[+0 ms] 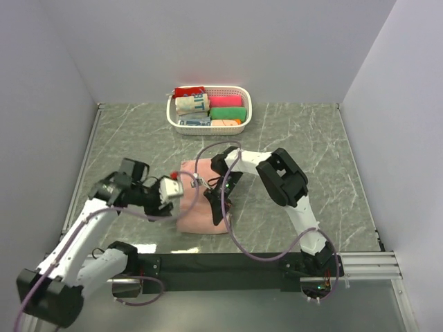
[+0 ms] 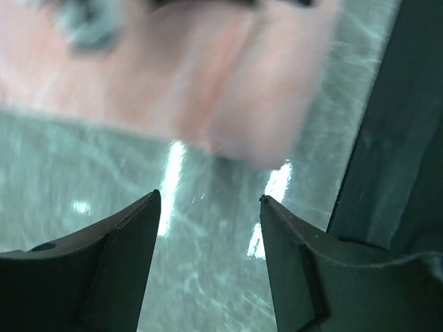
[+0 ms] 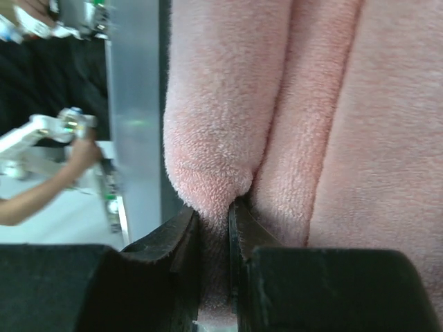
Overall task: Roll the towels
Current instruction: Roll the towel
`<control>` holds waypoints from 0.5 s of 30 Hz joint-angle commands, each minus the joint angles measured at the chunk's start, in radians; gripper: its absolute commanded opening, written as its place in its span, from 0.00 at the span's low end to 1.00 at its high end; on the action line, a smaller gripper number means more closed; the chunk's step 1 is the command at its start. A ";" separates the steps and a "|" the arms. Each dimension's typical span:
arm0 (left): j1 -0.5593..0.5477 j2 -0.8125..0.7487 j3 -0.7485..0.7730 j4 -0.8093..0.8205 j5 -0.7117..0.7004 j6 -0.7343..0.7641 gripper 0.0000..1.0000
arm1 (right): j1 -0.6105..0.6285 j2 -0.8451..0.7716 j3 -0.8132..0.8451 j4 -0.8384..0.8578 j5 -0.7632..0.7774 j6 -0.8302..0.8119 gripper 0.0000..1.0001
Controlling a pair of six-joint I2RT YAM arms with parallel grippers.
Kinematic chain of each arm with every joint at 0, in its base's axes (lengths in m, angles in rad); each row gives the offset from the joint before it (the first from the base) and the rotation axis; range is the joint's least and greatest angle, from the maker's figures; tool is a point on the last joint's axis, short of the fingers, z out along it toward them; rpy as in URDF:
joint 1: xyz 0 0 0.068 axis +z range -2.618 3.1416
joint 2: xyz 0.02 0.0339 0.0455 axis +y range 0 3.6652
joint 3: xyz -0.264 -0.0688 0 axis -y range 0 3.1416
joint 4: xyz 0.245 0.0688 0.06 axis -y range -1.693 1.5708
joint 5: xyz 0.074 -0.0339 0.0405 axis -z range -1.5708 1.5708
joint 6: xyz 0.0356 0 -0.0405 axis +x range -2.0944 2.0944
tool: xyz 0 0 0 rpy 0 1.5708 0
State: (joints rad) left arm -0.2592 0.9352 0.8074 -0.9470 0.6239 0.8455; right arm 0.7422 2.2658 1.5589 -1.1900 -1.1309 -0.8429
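The salmon-pink towel lies partly rolled on the marbled table, in front of both arms. In the right wrist view the towel fills the middle and right of the frame in thick lengthwise folds, and my right gripper is shut on a pinched fold of it. From the top view, the right gripper sits at the towel's right side. My left gripper hovers at the towel's left edge. In the left wrist view the left gripper is open with only bare table between its fingers, and the blurred towel lies just beyond.
A white plastic basket stands at the back of the table, holding rolled green, magenta and red cloths and a cream one with blue letters. A black rail runs along the near edge, close to the towel. Grey walls enclose the table.
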 commanded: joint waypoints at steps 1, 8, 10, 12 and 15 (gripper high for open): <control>-0.229 -0.039 -0.046 0.128 -0.124 -0.068 0.66 | -0.006 0.076 0.053 -0.072 0.056 -0.006 0.00; -0.581 0.074 -0.082 0.306 -0.299 -0.195 0.68 | -0.017 0.144 0.108 -0.071 0.083 0.067 0.00; -0.641 0.117 -0.082 0.330 -0.322 -0.191 0.68 | -0.021 0.165 0.131 -0.080 0.086 0.080 0.00; -0.663 0.158 -0.089 0.367 -0.331 -0.195 0.69 | -0.024 0.181 0.144 -0.082 0.098 0.100 0.00; -0.695 0.227 -0.093 0.398 -0.358 -0.221 0.69 | -0.027 0.201 0.167 -0.100 0.100 0.099 0.00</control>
State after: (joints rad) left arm -0.9306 1.1141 0.7219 -0.6361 0.3218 0.6651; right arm 0.7216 2.4104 1.7061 -1.3464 -1.1515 -0.7494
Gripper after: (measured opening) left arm 0.689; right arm 0.218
